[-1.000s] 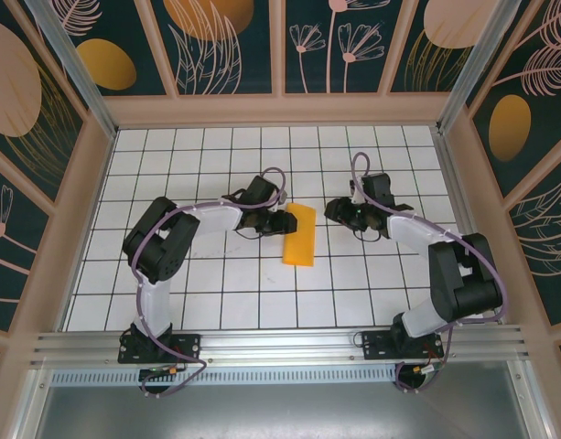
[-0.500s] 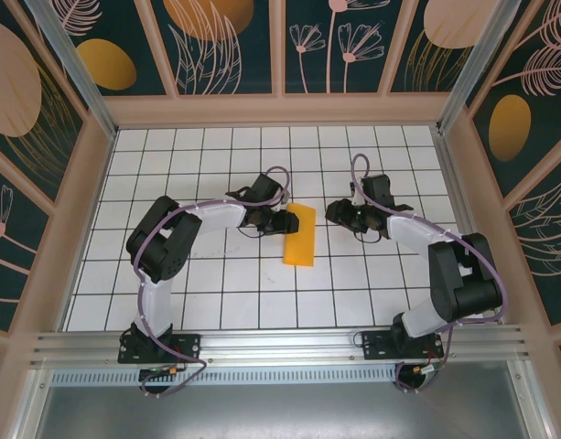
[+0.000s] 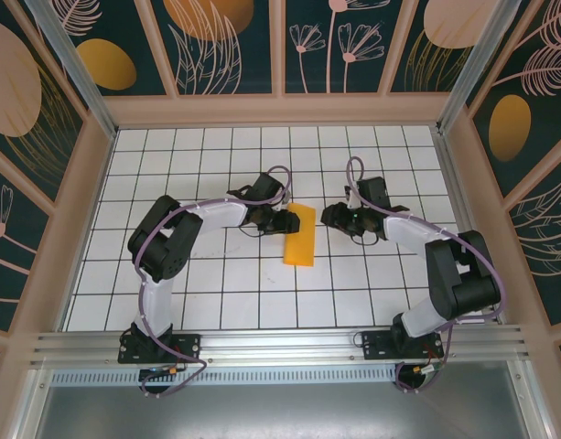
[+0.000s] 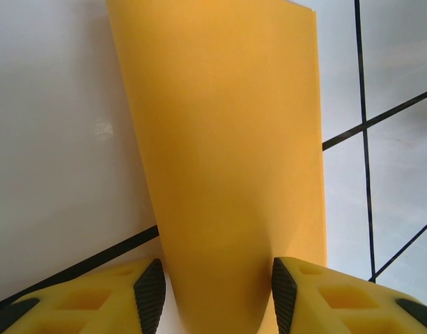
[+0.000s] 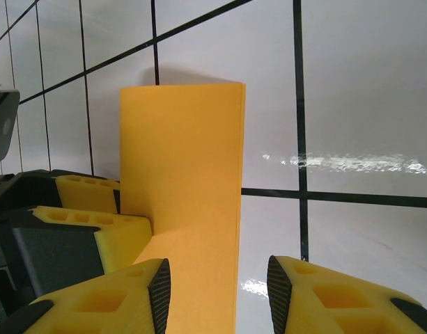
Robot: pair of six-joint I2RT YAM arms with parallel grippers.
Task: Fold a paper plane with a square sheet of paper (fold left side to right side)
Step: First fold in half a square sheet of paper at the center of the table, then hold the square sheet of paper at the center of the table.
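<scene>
2 claws: both part open.
L claw (image 4: 212, 296): astride folded paper sheet (image 3: 300, 236); grip, I can't tell.
R claw (image 5: 215, 285): holds nothing.
Risk: if I bump the sheet, fold skews.

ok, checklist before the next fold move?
1. Square sheet of paper folded to a narrow strip, flat on the table: ok.
2. Left gripper jaws apart, straddling the strip's end: ok.
3. Left fingers pressing the paper: cannot tell.
4. Right gripper jaws apart, beside the strip with a gap in the top view: ok.
5. Layers flush along the edge facing the right gripper: looks ok.
</scene>
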